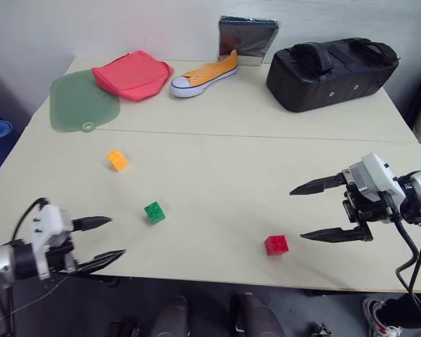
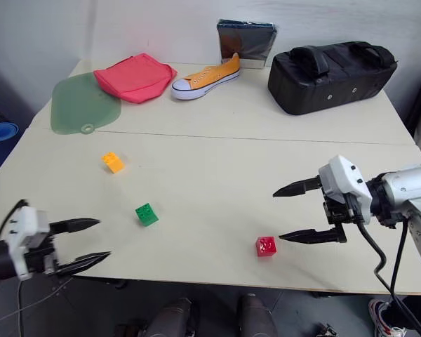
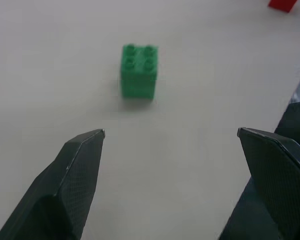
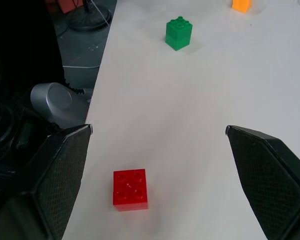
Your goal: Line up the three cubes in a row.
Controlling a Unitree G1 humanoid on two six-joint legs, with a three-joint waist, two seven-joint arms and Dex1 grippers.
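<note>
Currently both grippers gape wide, empty. Red cube (image 1: 276, 244) sits on the table just ahead of the right gripper (image 1: 306, 212) fingertips, below its lower finger; green cube (image 1: 154, 212) lies ahead of the left gripper (image 1: 111, 240), slightly apart. Orange cube (image 1: 117, 160) is farther off, nearer the left arm.

My right gripper (image 2: 289, 213) hangs over the table (image 2: 217, 140) with its jaws spread wide, empty; the red brick (image 2: 266, 246) sits just below and a little outward of my lower fingertip, apart from it; my left gripper (image 2: 102, 240) hovers at the near edge, jaws parted, holding nothing; the green brick (image 2: 146, 214) lies ahead of those tips, between my two grippers; the orange-yellow brick (image 2: 113, 162) rests farther off, beyond the green one.
</note>
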